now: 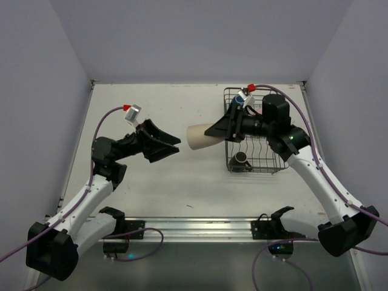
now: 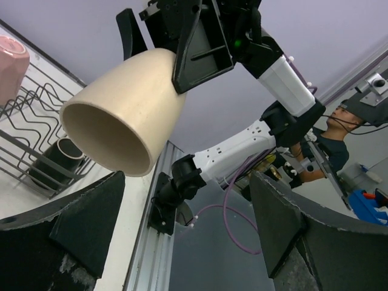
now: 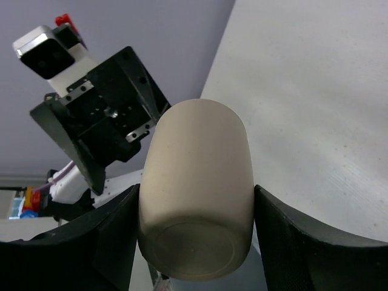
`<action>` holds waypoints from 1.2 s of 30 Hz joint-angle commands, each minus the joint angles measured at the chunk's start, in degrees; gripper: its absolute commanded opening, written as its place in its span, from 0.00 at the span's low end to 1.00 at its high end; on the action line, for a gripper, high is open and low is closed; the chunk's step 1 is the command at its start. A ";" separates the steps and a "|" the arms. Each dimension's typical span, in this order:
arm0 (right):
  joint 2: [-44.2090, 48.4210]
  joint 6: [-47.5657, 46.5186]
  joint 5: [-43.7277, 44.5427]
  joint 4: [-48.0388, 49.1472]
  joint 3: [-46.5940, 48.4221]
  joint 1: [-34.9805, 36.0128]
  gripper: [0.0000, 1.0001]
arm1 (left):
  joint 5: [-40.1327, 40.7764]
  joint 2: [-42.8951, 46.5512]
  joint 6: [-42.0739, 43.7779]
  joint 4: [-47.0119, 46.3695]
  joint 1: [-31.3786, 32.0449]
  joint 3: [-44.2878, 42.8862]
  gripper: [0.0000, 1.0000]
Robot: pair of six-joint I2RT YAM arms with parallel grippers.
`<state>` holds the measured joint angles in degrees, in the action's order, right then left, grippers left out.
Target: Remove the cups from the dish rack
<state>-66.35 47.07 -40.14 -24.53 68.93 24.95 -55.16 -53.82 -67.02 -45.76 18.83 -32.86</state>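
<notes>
Right gripper (image 3: 195, 209) clamps the cream-beige mug (image 3: 197, 176); left gripper (image 2: 187, 203) gapes nearby. My left wrist view catches the pink cup (image 2: 11, 63) above the dish rack (image 1: 259, 159).

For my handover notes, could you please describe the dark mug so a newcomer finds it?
Find the dark wire dish rack on the right of the white table. In its near-left corner sits the dark brown mug, the only dark cup there.

Matt cream-beige mug (image 3: 194, 182), dark metal wire dish rack (image 1: 270, 159), smooth pale table (image 1: 182, 188)
</notes>
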 commanded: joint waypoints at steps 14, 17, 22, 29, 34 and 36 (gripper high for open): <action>-7.74 9.88 -3.63 20.22 3.32 8.71 0.00 | 4.53 1.79 -5.39 -7.67 1.12 0.26 0.76; -8.27 10.50 -3.89 21.72 3.32 9.24 0.00 | 5.58 2.32 -5.57 -7.86 1.12 0.17 0.57; -8.45 12.34 -4.86 24.01 2.79 9.33 0.00 | 5.50 2.23 -5.57 -7.77 1.12 0.25 0.27; -7.83 8.58 -2.23 15.85 5.25 9.24 0.77 | 5.32 3.72 -1.02 0.21 1.03 -1.41 0.00; -8.09 -3.36 10.32 -7.56 14.21 9.06 0.99 | 10.58 3.90 19.14 30.23 0.86 -11.06 0.00; -8.45 -6.62 18.32 -13.41 17.10 8.98 0.99 | 15.48 2.24 24.90 45.45 0.33 -16.87 0.00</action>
<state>-74.76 48.60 -33.41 -23.57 80.44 34.11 -46.81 -50.74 -56.82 -23.77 19.66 -41.82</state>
